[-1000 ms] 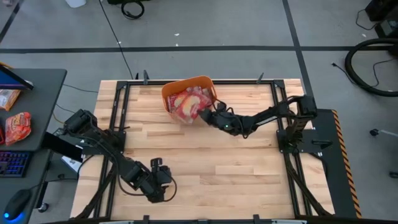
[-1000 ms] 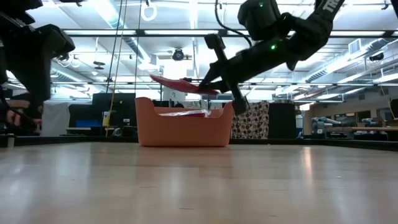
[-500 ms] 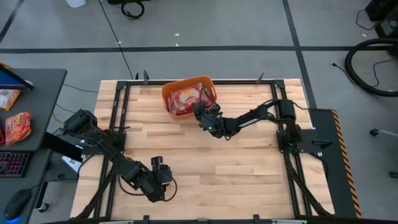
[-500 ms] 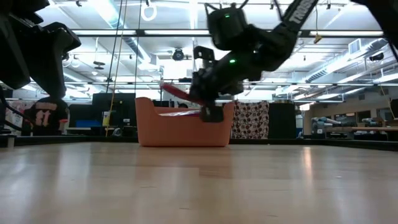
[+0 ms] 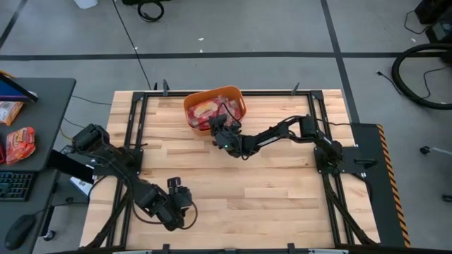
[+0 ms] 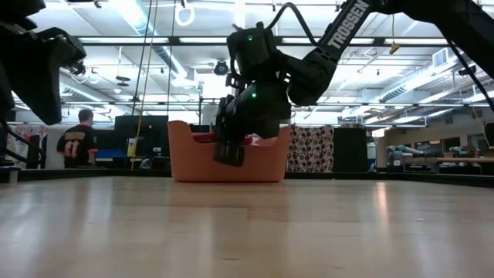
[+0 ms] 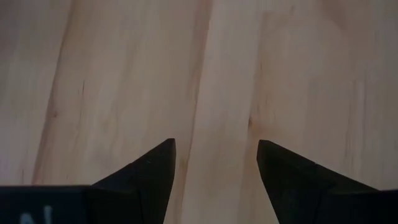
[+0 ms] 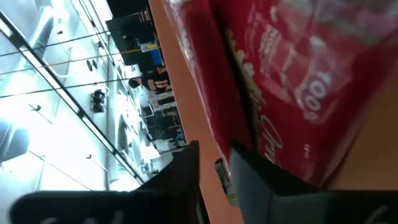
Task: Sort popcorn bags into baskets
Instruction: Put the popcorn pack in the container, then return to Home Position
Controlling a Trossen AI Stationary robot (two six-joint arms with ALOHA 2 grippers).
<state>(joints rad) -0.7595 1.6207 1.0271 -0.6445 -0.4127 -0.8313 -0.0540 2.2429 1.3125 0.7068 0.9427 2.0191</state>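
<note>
Popcorn bags (image 5: 209, 109) lie in basket (image 5: 240, 107); none visible on worktop (image 5: 268, 183), sorting apparently done; right tool (image 5: 217, 128) at rim, fingers' gap unclear; left tool (image 5: 176, 190) parted, idle.

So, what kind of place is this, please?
Probably a robotics lab or workshop in a big industrial hall. The low view shows an open ceiling with strip lights and workbenches behind the table. The high view shows a taped concrete floor with loose cables.

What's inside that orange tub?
Red popcorn bags fill the orange tub. Only the top ones show; how many lie beneath is hidden, and the right gripper covers the tub's near edge.
</note>
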